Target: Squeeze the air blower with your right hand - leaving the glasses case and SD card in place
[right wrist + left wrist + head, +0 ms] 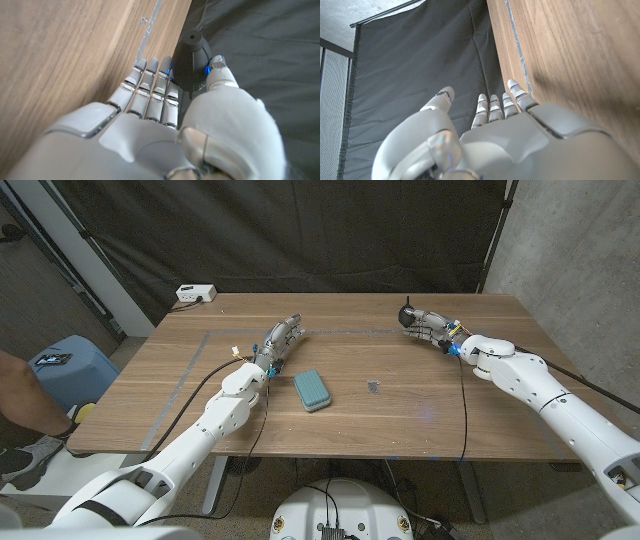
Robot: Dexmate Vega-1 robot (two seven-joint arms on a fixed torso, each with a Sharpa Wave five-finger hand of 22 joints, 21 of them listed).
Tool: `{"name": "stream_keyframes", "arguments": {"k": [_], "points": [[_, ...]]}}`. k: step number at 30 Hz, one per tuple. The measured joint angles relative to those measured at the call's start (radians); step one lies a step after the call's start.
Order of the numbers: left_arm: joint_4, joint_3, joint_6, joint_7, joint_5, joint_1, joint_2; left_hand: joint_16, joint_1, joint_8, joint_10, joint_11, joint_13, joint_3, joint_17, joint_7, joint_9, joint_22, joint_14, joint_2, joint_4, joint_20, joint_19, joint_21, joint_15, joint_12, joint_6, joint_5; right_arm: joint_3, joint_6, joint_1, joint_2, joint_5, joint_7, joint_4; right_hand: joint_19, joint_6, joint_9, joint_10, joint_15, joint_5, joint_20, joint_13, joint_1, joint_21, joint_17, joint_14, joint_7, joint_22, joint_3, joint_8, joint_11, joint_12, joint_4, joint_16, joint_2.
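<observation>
Right hand: wrapped around the air blower, fingers on one side, thumb on the other
Air blower: far right of the table, nozzle upright
Feel: looks like soft, light rubber; squeeze the bulb's belly, not the nozzle
Left hand: empty, fingers straight, near the teal glasses case
SD card: well apart, untouched

The head camera looks down from high up over the whole brown wooden table toward the black curtain behind it. Each wrist camera sits very close behind its own grey robot hand, looking along the fingers. All three views share the table and the curtain.
</observation>
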Motion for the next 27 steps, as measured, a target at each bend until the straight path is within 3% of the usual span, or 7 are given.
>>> {"name": "stream_keyframes", "arguments": {"k": [27], "points": [[-0.036, -0.001, 0.006, 0.012, 0.0, 0.024, 0.012, 0.0, 0.004, 0.0, 0.0, 0.0, 0.0, 0.0, 0.003, 0.0, 0.0, 0.0, 0.0, -0.004, 0.0, 0.0, 0.0, -0.007, 0.0, 0.0, 0.0, 0.0, -0.002, 0.033, -0.001, 0.03, 0.036, 0.03, 0.028, 0.0, 0.008, 0.0, 0.005, -0.005, 0.0, 0.0, 0.0, 0.009, 0.0, 0.0, 0.005, 0.004, 0.0, -0.007, -0.004, 0.005, 0.004, 0.001, 0.007, 0.009]]}}
